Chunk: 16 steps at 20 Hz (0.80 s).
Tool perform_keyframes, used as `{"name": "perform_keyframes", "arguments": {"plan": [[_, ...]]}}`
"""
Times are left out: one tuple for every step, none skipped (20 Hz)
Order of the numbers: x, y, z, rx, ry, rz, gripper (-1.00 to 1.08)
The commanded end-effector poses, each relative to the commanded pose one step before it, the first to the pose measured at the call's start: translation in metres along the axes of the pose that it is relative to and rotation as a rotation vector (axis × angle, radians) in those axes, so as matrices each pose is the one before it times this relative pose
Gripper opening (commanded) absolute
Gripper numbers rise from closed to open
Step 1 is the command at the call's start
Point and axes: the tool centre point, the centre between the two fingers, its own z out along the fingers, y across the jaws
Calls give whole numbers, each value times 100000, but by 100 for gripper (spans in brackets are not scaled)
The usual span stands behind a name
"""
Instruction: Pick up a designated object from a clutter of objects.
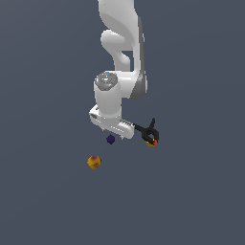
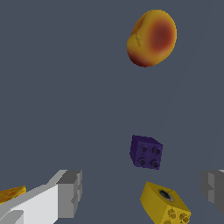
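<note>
Tool (image 2: 142,192) wide open, empty; purple block (image 2: 146,152) sits between finger lines but ahead of tips, yellow block (image 2: 165,204) nearer tool → judge fwd shift needed

In the exterior view the arm's hand is covering all but the tips of the gripper's fingers and the yellow block entirely, and the purple block (image 1: 110,139) is showing too small for its studs to be made out. In the wrist view the frame edge is cutting the yellow block (image 2: 165,204) at 6 o'clock, one finger (image 2: 213,189) at 3 o'clock, and an orange-yellow scrap (image 2: 10,194) at 9 o'clock, which cannot be identified.
</note>
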Motion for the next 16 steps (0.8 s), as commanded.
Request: {"name": "perform_keyframes", "arguments": {"plan": [[-230, 852, 1391, -85, 464, 5126, 100], [-81, 292, 448, -56, 113, 1629, 100], [-74, 268, 402, -55, 106, 1475, 100], [-67, 243, 356, -54, 98, 1319, 100], [-59, 217, 312, -50, 88, 1165, 100], [-52, 189, 269, -46, 78, 1008, 100], [-44, 161, 226, -40, 67, 852, 100], [-35, 134, 184, -34, 56, 699, 100], [-28, 103, 143, -27, 44, 541, 100], [-20, 75, 102, -20, 32, 389, 100], [-12, 45, 61, -12, 19, 233, 100], [-6, 11, 20, -4, 6, 69, 100], [7, -54, -90, -31, -123, -446, 100], [-2, 0, 30, 0, 0, 0, 100], [-5, -1, 91, 0, 0, 0, 100], [-9, -2, 151, 0, 0, 0, 100]]}}
